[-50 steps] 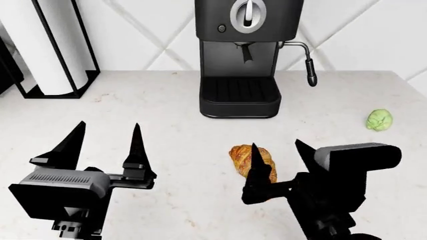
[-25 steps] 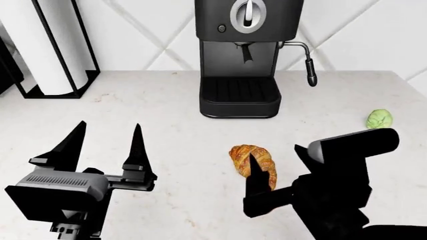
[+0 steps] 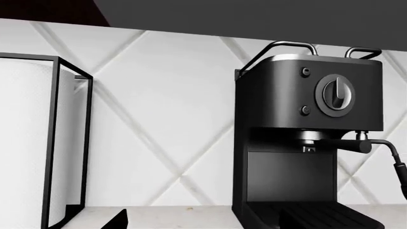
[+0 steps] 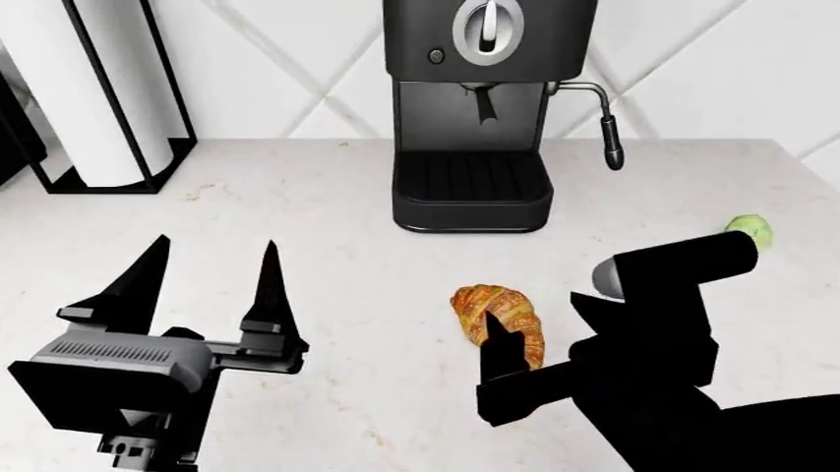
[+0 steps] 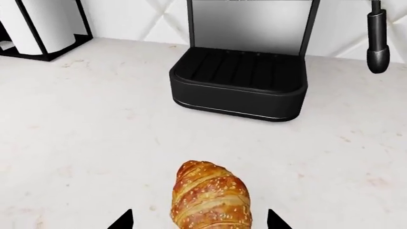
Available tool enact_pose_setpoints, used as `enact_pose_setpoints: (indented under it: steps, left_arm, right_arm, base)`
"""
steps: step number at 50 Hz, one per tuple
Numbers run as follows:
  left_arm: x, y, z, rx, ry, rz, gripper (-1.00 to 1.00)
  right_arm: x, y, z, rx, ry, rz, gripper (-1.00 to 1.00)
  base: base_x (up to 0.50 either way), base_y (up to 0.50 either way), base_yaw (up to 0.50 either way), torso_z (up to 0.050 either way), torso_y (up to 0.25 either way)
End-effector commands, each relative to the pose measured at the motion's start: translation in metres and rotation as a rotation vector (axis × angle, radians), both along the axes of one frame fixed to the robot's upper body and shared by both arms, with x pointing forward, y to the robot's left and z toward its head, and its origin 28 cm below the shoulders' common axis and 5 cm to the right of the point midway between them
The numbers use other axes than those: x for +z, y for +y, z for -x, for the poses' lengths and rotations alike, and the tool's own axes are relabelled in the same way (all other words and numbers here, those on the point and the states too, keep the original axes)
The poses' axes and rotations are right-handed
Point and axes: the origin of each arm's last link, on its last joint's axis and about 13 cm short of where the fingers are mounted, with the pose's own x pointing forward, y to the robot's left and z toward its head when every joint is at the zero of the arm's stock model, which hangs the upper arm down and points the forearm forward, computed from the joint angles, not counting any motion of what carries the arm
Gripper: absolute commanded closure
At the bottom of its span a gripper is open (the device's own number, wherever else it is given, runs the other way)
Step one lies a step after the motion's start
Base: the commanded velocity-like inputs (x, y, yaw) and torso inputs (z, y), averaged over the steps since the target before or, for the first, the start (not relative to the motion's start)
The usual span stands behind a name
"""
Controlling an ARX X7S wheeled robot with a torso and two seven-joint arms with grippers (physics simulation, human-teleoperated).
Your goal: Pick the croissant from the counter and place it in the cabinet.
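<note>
We see the croissant (image 4: 501,323) lying flat on the white table (image 4: 329,246), in front of the black coffee machine (image 4: 479,108). Its long side runs away from us toward the machine, leaning a little to the left at the far end. Our right tool (image 4: 532,339) is spread wide around the croissant's near end, with one finger (image 4: 497,346) in front of it. Our left tool (image 4: 210,285) is also spread wide and holds nothing, well apart from the croissant. A small green ball (image 4: 750,230) sits off to the right.
</note>
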Motion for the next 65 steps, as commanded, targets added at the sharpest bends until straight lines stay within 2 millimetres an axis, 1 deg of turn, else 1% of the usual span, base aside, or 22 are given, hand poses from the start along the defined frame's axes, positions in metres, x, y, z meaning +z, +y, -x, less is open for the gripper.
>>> enact_pose_setpoints:
  steps: [1,19,35,42,51,58,65]
  left_arm:
    - [0.0,0.001,-0.001,-0.001,0.0,0.0,-1.0]
    - [0.0,0.002,-0.001,0.001,0.002,0.003,-1.0]
    - [-0.001,0.003,-0.002,0.003,0.005,0.005,-1.0]
    - [-0.001,0.004,-0.003,0.005,0.006,0.008,-1.0]
    - [-0.002,0.005,-0.004,0.008,0.008,0.012,-1.0]
    - [-0.002,0.005,-0.004,0.009,0.009,0.015,-1.0]
    - [-0.001,0.005,-0.004,0.007,0.007,0.016,-1.0]
  right_arm:
    - [0.001,0.001,-0.004,0.009,0.053,-0.029,-1.0]
    - [-0.004,0.0,-0.017,-0.014,0.081,-0.033,-1.0]
    - [-0.014,0.0,-0.027,-0.013,0.111,-0.004,-1.0]
    - [-0.019,-0.002,-0.035,-0.024,0.12,0.015,-1.0]
    - [-0.022,-0.002,-0.041,0.008,0.144,0.031,-1.0]
    - [-0.02,-0.003,-0.041,0.043,0.154,0.055,-1.0]
    - [-0.022,-0.004,-0.041,0.056,0.164,0.077,-1.0]
  base:
    - [0.0,0.0,0.0,0.0,0.0]
    - [0.0,0.0,0.0,0.0,0.0]
    - [0.0,0.0,0.0,0.0,0.0]
    - [0.0,0.0,0.0,0.0,0.0]
    - [0.0,0.0,0.0,0.0,0.0]
    - [0.0,0.0,0.0,0.0,0.0]
    - [0.0,0.0,0.0,0.0,0.0]
